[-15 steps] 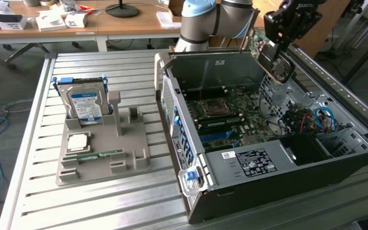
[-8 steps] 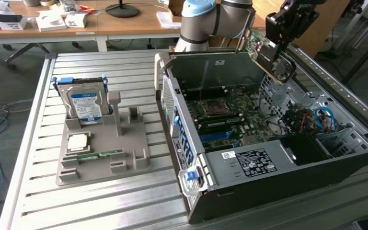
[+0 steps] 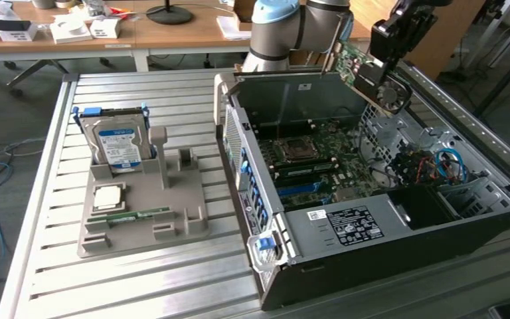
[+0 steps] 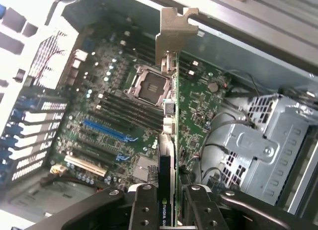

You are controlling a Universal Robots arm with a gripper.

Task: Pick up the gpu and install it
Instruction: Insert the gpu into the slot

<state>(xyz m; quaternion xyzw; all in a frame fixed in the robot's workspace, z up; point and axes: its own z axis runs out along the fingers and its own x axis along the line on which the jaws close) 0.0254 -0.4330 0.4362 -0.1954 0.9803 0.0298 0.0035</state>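
Note:
My gripper (image 3: 384, 54) is shut on the gpu (image 3: 361, 72), a green-backed card with a black fan, and holds it tilted in the air over the far end of the open computer case (image 3: 344, 226). In the wrist view the gpu (image 4: 170, 140) stands edge-on between my fingers (image 4: 144, 205), its silvery bracket (image 4: 175, 34) pointing away from me. Below it lies the motherboard (image 4: 114, 115) with its blue slots (image 4: 107, 131) and the processor socket (image 4: 148, 86). The card hangs clear above the board and touches no slot.
A grey holder (image 3: 140, 219) on the slatted metal table (image 3: 149, 279), to the exterior view's left of the case, carries a hard drive (image 3: 117, 143), a processor (image 3: 109, 197) and a memory stick (image 3: 131, 215). Inside the case are a metal drive cage (image 4: 263, 140) and cables (image 3: 445, 163).

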